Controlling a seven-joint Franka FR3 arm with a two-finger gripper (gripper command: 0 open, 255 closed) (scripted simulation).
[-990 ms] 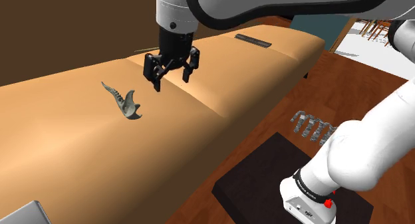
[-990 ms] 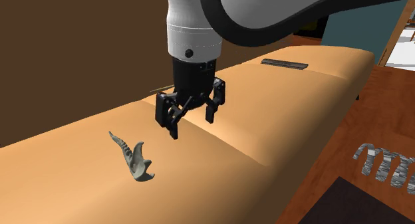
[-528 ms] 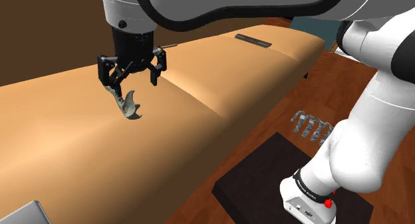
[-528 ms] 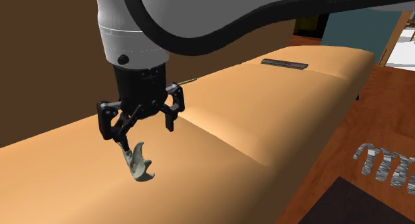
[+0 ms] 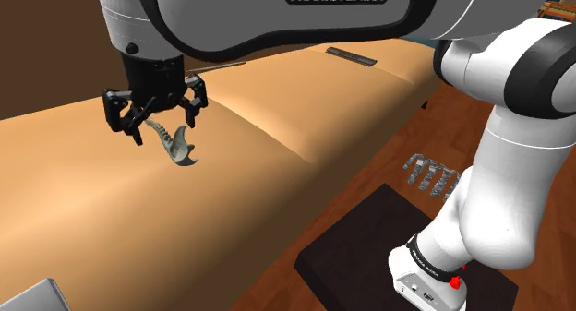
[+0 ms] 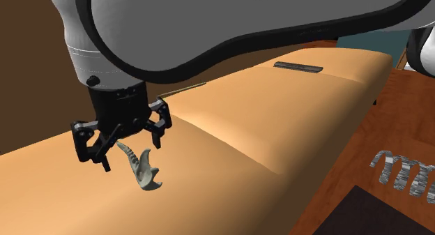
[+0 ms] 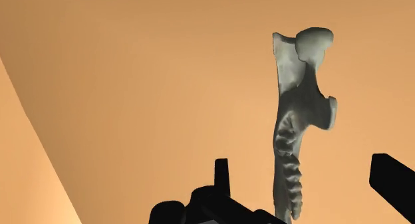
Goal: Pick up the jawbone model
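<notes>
Shoulder view, nearest us: the dark stand [image 5: 369, 254] sits at the lower right on a wooden floor [image 5: 272, 283], and the white arm [image 5: 498, 189] rises from it and bends over toward the view's left. A grey ribbed thing [image 5: 434, 173] lies on the floor between the stand and the counter [image 5: 111, 226], a long tan padded top with a seam across it. On the counter, toward the view's left, we see the grey jawbone [image 5: 177, 145]. The black hand [image 5: 166, 131] hangs just over it, pointing down, its fingers spread wide and gripping nothing.

In the second exterior view the hand [image 6: 132, 155] straddles the thin end of the jawbone [image 6: 144, 169], while the broad curved end sticks out toward us on the counter [image 6: 244, 150].

In the wrist view the jawbone [image 7: 296, 116] runs lengthwise through the gap between the two fingers [image 7: 392, 179]. Its row of teeth shows, and we see neither finger touching it.

Far down the counter a flat dark bar [image 5: 351, 56] lies near the end, and a brown wall [image 5: 46, 51] runs behind.
</notes>
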